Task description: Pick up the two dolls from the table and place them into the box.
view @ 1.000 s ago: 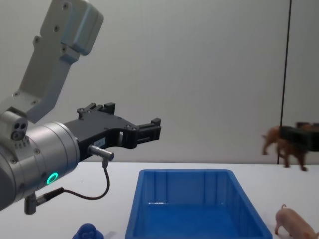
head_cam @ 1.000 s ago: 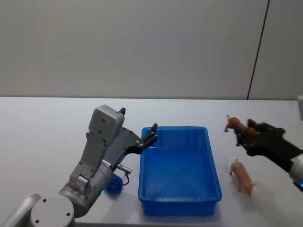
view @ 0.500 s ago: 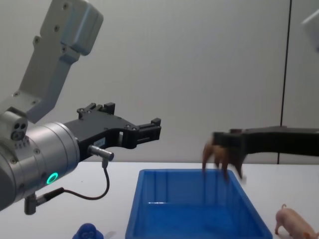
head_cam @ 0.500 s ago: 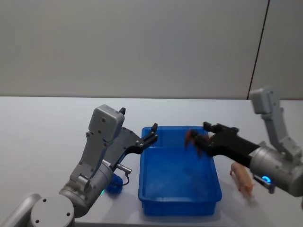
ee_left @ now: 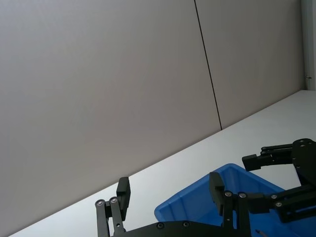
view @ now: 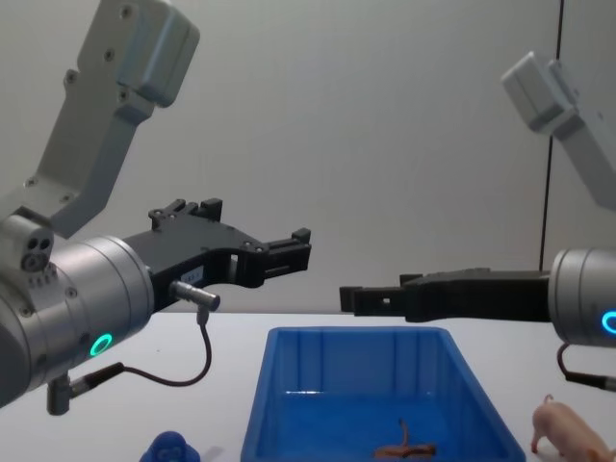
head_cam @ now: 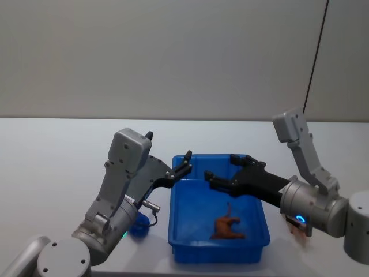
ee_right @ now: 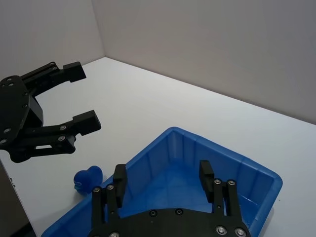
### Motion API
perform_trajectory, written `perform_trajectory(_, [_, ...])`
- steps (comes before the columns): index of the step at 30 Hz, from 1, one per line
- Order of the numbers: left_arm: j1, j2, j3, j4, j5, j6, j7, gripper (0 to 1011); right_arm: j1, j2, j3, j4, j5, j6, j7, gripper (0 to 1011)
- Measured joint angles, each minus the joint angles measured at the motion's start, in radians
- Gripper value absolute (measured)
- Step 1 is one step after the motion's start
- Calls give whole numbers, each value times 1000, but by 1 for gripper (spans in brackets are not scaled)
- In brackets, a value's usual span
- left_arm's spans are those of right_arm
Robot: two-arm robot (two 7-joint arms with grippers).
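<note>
A brown toy animal [head_cam: 229,228] lies on its side on the floor of the blue box [head_cam: 219,255], its long axis running roughly across the box's width; which end is the head cannot be told. The right hand [head_cam: 221,167] hovers above the box with its fingers spread apart and nothing between them. The left hand [head_cam: 184,163], also spread and empty, hangs over the box's far left corner. On the white worktop [head_cam: 57,156], the pink pig [view: 570,429] stands upright to the right of the box, curly tail towards it. The dark-blue figure [view: 173,449] sits to the left of the box, under the left arm.
</note>
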Motion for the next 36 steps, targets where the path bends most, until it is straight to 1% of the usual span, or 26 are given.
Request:
perform_trajectory(2, [0,0,0,0,0,0,0,1003,-1,0,-1,-1,-3,-1,-1,910])
perform_trajectory(3, [0,0,0,0,0,0,0,1003,-5,3,-2,-7,-5,-2,-6,954])
perform_trajectory(5, [0,0,0,0,0,0,0,1003,-15,9,-2,-20,-5,-2,-15,1001])
perform_trajectory(11, [0,0,0,0,0,0,0,1003,-58,39,5,-71,1,-3,-52,1001])
perform_trajectory(14, [0,0,0,0,0,0,0,1003,-103,70,14,-118,14,-6,-84,1001])
perform_trajectory(15, [0,0,0,0,0,0,0,1003,-103,70,14,-118,14,-6,-84,1001])
perform_trajectory(18, [0,0,0,0,0,0,0,1003,-148,101,23,-161,28,-9,-114,1001])
perform_trajectory(20, [0,0,0,0,0,0,0,1003,-164,113,27,-176,34,-11,-126,1001])
perform_trajectory(24, [0,0,0,0,0,0,0,1003,-213,147,38,-219,49,-19,-161,1001])
perform_trajectory(30, [0,0,0,0,0,0,0,1003,-262,181,53,-259,69,-33,-209,1001])
perform_trajectory(36, [0,0,0,0,0,0,0,1003,-289,202,66,-277,87,-37,-244,1001])
